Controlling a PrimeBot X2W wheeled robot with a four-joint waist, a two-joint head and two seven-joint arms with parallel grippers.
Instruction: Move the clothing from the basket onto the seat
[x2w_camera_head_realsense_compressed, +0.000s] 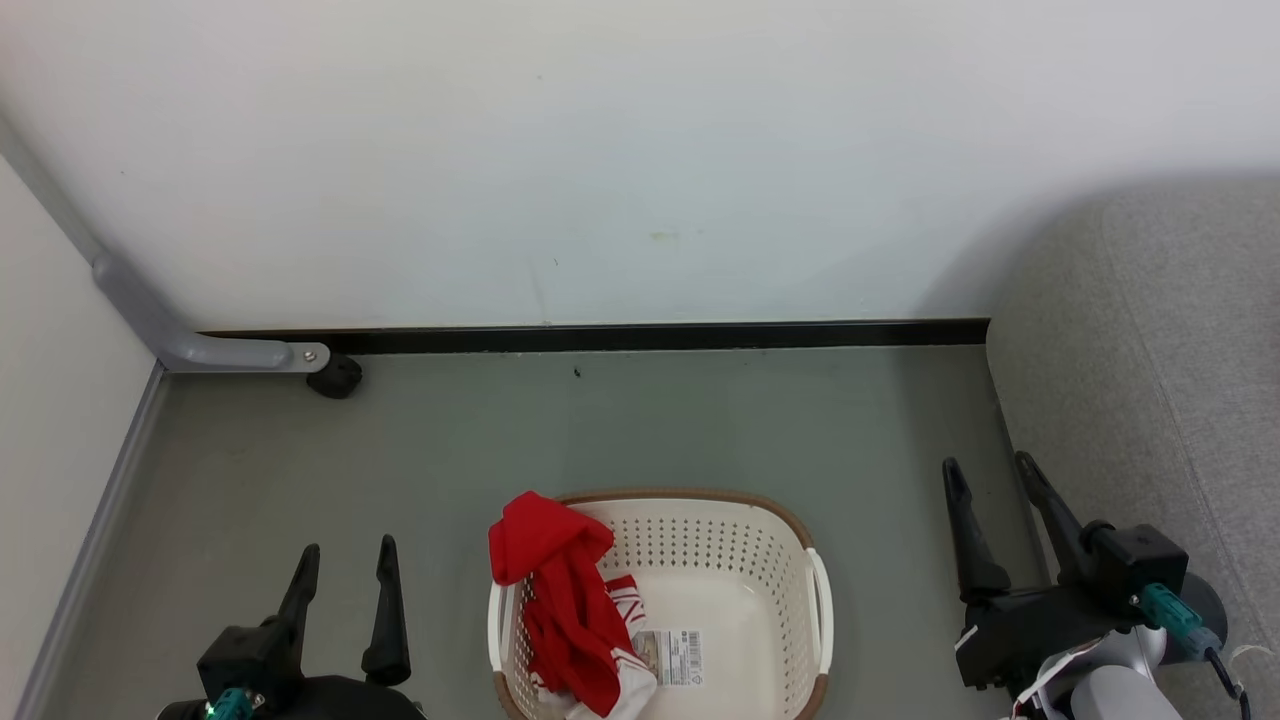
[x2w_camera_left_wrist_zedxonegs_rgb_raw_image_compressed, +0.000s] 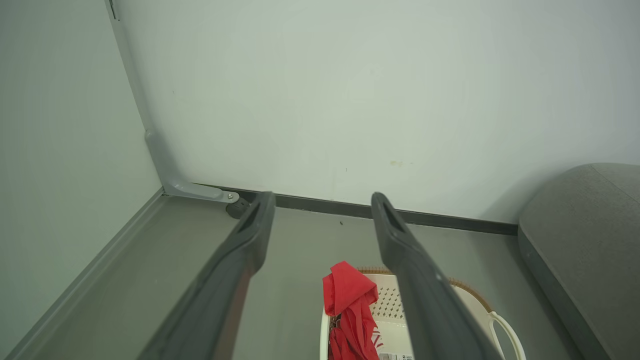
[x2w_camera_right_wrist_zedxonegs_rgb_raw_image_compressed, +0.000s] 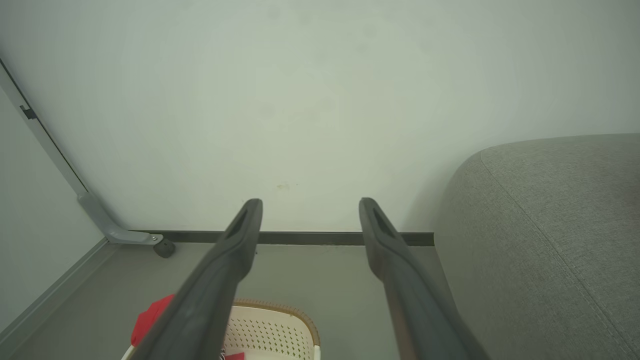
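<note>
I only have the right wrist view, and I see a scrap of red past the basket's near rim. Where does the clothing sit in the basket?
Observer: The clothing is bunched along the left side of the basket, with a fold draped over its far-left rim.
Operator: What else is in there?
Observer: A paper label lies on the bottom, just right of the clothing. The rest in view is bare plastic.
Operator: Where is the left gripper?
Observer: The left gripper is open and holds nothing. It is to the left of the basket, apart from it, with its fingers pointing toward the wall.
</note>
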